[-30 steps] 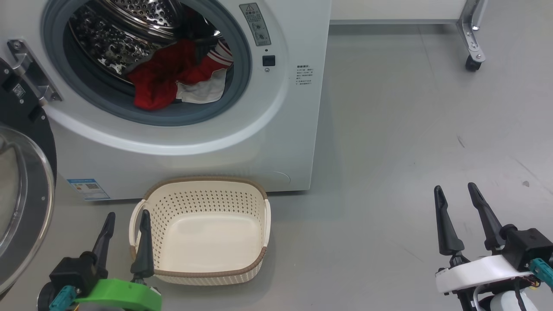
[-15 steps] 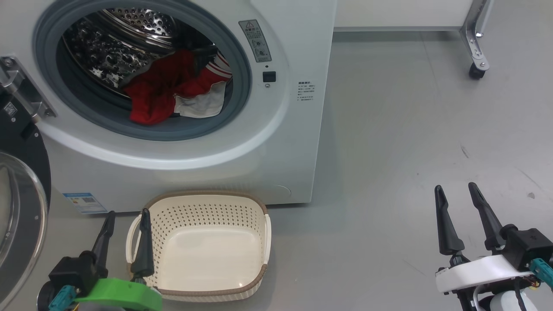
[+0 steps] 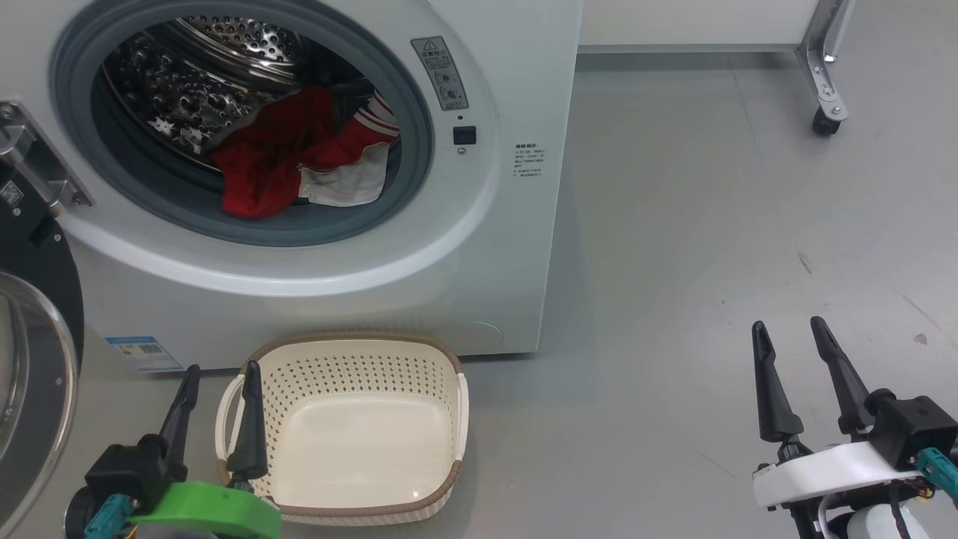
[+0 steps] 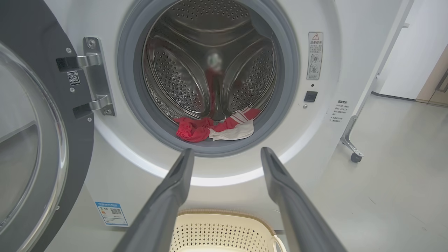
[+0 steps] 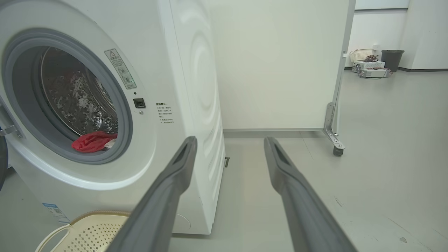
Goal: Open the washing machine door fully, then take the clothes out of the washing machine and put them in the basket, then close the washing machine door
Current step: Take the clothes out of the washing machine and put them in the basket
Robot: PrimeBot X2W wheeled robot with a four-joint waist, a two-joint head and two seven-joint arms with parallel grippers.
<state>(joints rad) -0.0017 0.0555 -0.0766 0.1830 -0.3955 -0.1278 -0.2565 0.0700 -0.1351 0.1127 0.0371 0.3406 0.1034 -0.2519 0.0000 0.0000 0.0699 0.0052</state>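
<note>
The white washing machine stands with its door swung wide open to the left. Red and white clothes lie at the front of the steel drum. The cream basket sits empty on the floor in front of the machine. My left gripper is open, facing the machine, well above the height of the basket. My right gripper is open, far to the right over bare floor.
A grey floor stretches right of the machine. A metal frame leg with a caster stands at the back right, next to a white panel. Boxes and a dark bin sit far off.
I have rolled toward the machine, so the machine and basket sit lower in the picture. Both grippers have moved along with me, and the clothes lie as before.
</note>
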